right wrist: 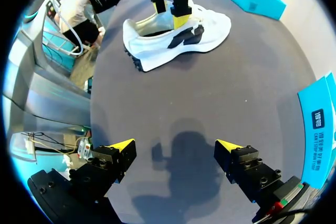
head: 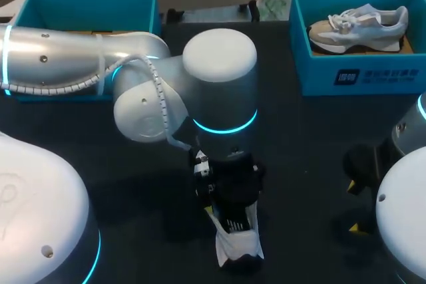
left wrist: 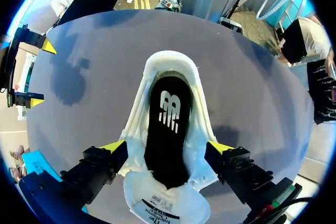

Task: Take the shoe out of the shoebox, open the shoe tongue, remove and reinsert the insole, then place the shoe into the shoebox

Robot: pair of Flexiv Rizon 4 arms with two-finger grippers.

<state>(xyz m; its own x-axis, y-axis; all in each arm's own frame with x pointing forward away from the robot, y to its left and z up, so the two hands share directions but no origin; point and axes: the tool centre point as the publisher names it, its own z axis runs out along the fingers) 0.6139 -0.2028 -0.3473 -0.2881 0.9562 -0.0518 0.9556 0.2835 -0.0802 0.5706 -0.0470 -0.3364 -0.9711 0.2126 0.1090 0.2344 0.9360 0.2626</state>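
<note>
Hovers over the shoe (left wrist: pixel 202 124) with the left gripper (left wrist: pixel 167 146), open with a finger on either side, leaving the insole (left wrist: pixel 168 129) reachable; holds the right gripper (right wrist: pixel 176 145) spread, well apart.

White shoe (left wrist: pixel 137 129), black insole (left wrist: pixel 168 135), teal shoebox (head: pixel 319 79), dark table (head: pixel 303 141).

Light comes from overhead. The dark table (head: pixel 299 131) looks dim in the head view, while the left arm (head: pixel 219 78) carries soft glare on its silver shell. The right gripper (right wrist: pixel 175 144) throws a shadow on the table beneath it; the white shoe (right wrist: pixel 173 40) is brightly lit.
</note>
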